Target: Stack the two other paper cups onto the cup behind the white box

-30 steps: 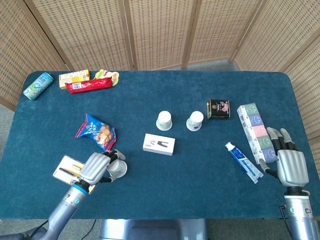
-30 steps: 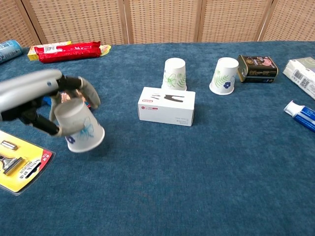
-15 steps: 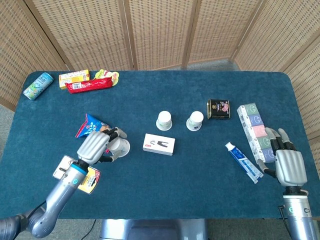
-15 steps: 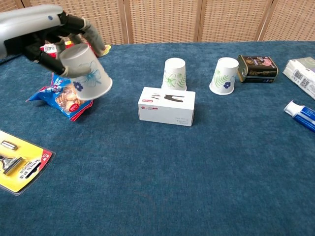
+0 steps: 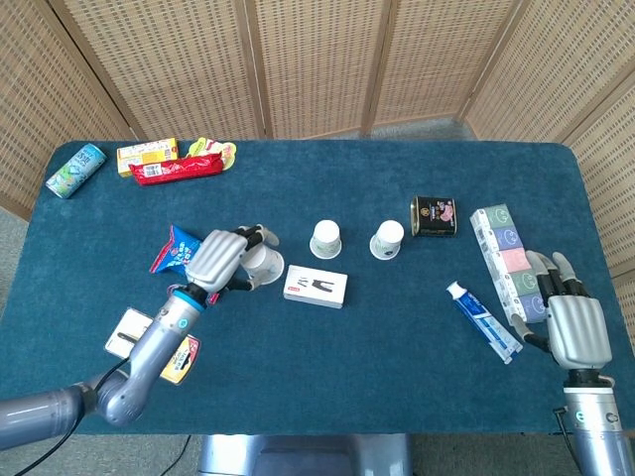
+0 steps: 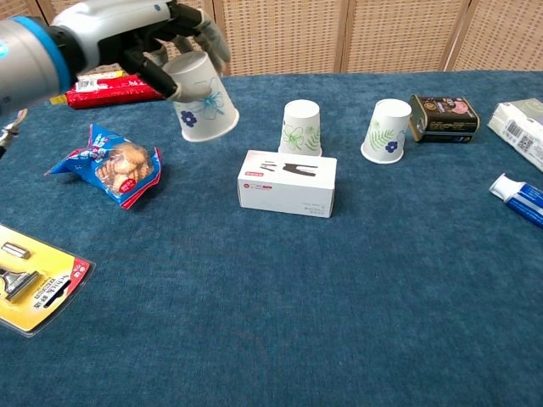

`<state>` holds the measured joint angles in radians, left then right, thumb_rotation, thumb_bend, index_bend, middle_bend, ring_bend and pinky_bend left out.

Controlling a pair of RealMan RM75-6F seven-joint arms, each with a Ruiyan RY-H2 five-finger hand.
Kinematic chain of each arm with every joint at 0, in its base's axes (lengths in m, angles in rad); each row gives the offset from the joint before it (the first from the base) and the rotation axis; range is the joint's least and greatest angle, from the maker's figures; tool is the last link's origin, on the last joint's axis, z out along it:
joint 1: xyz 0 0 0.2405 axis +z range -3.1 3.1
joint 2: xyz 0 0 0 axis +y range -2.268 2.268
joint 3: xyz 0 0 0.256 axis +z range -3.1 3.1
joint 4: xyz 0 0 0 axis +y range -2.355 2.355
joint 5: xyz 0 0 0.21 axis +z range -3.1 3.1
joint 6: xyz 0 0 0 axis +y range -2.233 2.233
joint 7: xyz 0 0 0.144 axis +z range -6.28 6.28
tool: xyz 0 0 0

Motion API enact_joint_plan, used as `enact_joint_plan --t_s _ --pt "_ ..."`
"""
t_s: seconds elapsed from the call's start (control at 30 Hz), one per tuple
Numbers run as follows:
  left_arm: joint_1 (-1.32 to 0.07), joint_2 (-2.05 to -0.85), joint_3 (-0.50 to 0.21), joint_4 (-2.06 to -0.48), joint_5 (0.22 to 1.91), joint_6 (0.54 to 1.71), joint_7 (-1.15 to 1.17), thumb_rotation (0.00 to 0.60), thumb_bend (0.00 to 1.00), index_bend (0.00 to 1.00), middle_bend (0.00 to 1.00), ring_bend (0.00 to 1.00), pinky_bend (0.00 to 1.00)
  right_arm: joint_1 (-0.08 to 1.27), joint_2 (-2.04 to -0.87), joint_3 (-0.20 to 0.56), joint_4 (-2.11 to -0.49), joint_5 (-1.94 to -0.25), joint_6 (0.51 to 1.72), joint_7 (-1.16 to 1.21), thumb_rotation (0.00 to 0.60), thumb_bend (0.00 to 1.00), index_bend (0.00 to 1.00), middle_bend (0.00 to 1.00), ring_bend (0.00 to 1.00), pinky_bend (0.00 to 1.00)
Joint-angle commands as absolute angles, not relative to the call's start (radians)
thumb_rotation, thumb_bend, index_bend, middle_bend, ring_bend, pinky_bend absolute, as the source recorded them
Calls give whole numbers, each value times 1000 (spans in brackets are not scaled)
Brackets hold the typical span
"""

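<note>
**First cup lifted and closing on the stack**

The left hand (image 6: 127, 38) now carries a paper cup with a blue flower (image 6: 204, 97) high above the table (image 6: 339, 297), mouth down and tilted, its fingers (image 6: 199, 30) wrapped around the cup's upper part. A second ago this cup hung low over the near left of the table, beside the yellow card pack (image 6: 34, 275). It has since risen and swung inward past the snack bag (image 6: 110, 165). It now hangs just left of the white box (image 6: 287, 182), short of the target.

The target cup with a green leaf print (image 6: 301, 127) stands upside down right behind the white box, untouched. The third cup (image 6: 384, 130) sits to its right, just beside the dark tin (image 6: 444, 117); it has not moved either.

The right hand (image 5: 573, 327) rests at the table's right edge near the toothpaste tube (image 5: 481, 319), holding nothing, fingers straight and slightly apart, much as before.

So the carry is well along, but nothing is stacked yet. I judge the held cup needs to travel a little further right and level out before it can drop over the target. The tilt is the risk: a slanted rim could knock the target over.
</note>
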<state>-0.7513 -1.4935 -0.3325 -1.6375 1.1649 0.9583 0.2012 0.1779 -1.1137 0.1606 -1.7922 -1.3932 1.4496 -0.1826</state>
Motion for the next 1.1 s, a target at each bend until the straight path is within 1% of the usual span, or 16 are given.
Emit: enact_joint_plan --t_s 0.03,0.7,1.1 --pt "-797 -1534 -353 -1577 1144 934 185 600 399 325 349 384 603 183 -1107 166 -1798 -1389 1443 -178 600 298 0 136 0 294" --pt "-1019 -1733 -423 -1237 1107 866 124 600 399 325 349 374 586 199 -1090 172 -1810 -1377 1421 -166 600 297 0 135 0 294" --pt "-1130 -1843 -436 -1021 1093 805 70 600 398 323 348 366 572 202 -1088 173 -1809 -1365 1414 -147 600 295 0 134 0 294"
